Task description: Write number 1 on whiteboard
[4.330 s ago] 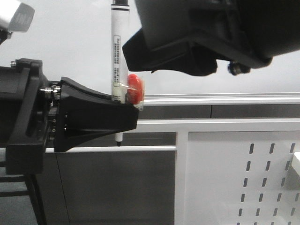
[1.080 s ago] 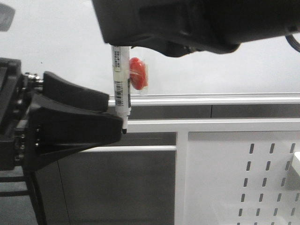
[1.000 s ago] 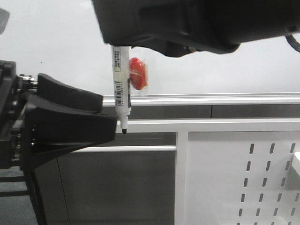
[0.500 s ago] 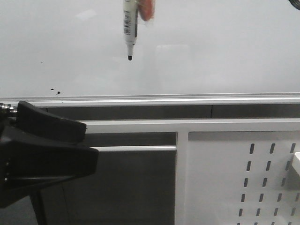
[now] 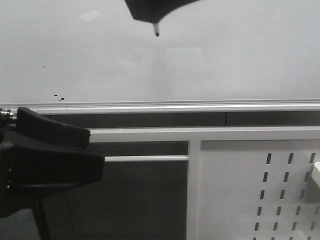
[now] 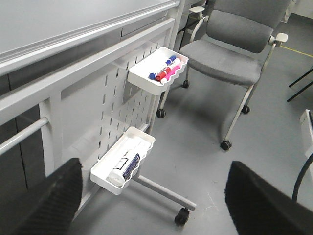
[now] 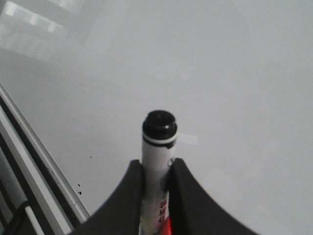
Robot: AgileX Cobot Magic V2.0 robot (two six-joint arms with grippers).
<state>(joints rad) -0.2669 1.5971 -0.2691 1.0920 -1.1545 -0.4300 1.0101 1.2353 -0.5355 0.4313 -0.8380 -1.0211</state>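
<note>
White, glossy board fills the upper half of the front view: the whiteboard is bare of any stroke, with only a few tiny specks at the lower left above its silver rail. Since half a second ago the marker has climbed further, so that only its dark tip shows at the top centre, poking out below the right gripper; a second ago it hung low, in front of the rail. The tip points straight down and the marker's long axis runs vertically, roughly parallel to the board. The number 1 is not yet written, and I judge the arm is carrying the pen to a starting point. The left gripper sits low at the lower left, backed away from where it was a second ago.

In the left wrist view, the two dark fingers stand wide apart at the bottom corners with nothing between them; beyond are a perforated panel, two trays of pens and a grey chair.

In the right wrist view, the two black fingers are closed tightly on the marker barrel, whose black end cap sits at the frame's centre, aimed along the board. Whether the tip touches the surface I cannot tell.
</note>
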